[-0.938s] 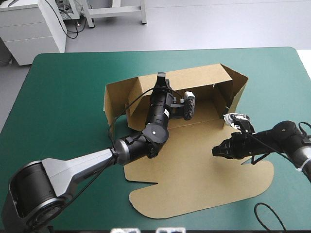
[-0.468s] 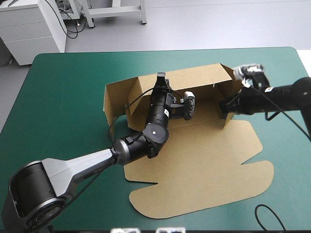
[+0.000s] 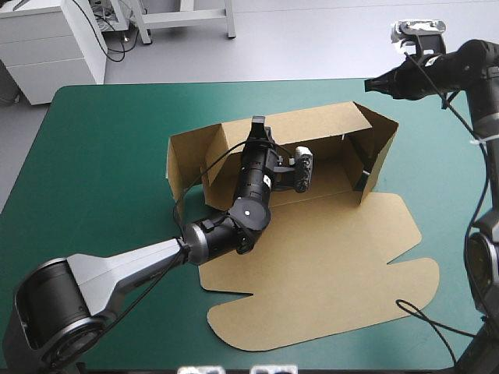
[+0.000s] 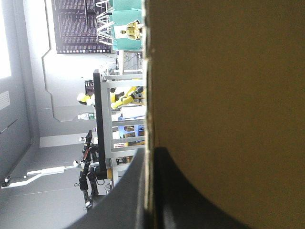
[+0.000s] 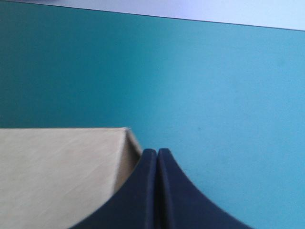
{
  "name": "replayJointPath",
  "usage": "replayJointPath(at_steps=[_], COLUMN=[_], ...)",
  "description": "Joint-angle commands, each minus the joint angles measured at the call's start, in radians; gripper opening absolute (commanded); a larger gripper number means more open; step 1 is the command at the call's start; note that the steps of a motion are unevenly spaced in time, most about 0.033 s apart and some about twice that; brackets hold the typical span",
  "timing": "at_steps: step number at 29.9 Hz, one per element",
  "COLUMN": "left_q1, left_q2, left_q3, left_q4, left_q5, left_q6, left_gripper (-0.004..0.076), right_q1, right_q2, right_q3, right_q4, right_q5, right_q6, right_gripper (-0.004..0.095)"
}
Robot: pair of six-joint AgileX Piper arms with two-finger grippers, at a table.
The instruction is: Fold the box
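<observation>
- The box (image 3: pixel 312 257) sits at the middle of the surface (image 3: pixel 109 156), with its long axis running between the left and right edges. Its back wall (image 3: pixel 312 125) and both side walls stand upright, and the lid lies flat toward the near edge.
- The left fingers (image 3: pixel 257 125) are clamped on the top edge of the back wall, toward its left end. In the left wrist view we see the board's edge running between them.
- The right fingers (image 5: pixel 176 191) are pressed together in one point and hold nothing. They hang high over the far right corner of the surface.
- The right wall (image 3: pixel 382 144) lies below these fingers, toward the near left and apart from them. In the right wrist view a corner of board shows beside them, not between them.
- We judge the right arm free and nearer the right wall, so work on that side falls to it. Its fingers must part before any grip.
</observation>
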Motion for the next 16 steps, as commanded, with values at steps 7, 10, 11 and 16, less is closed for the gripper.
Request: replayJointPath(at_steps=[7,10,11,16], left_q1=[-0.002,-0.002,-0.002,-0.002], left_q2=[-0.05,-0.05,-0.05,-0.05], left_q3=[-0.033,-0.033,-0.033,-0.033], left_q4=[0.126,0.126,0.126,0.123], left_q5=[0.042,0.042,0.042,0.042], left_q6=[-0.012,-0.012,-0.012,-0.012], left_gripper=[-0.0007,-0.0007,-0.0007,-0.0007], right_q1=[-0.006,-0.006,-0.006,-0.006], right_q2=[0.128,0.139,0.139,0.13], right_q3=[-0.086,-0.086,-0.086,-0.067], right_q4=[-0.114,-0.117,-0.115,-0.103], right_q5=[0.054,0.105,0.12,0.164], right_q6=[0.072,0.053,0.049,0.036], right_gripper=[-0.0014,-0.0014,-0.0014,-0.0014])
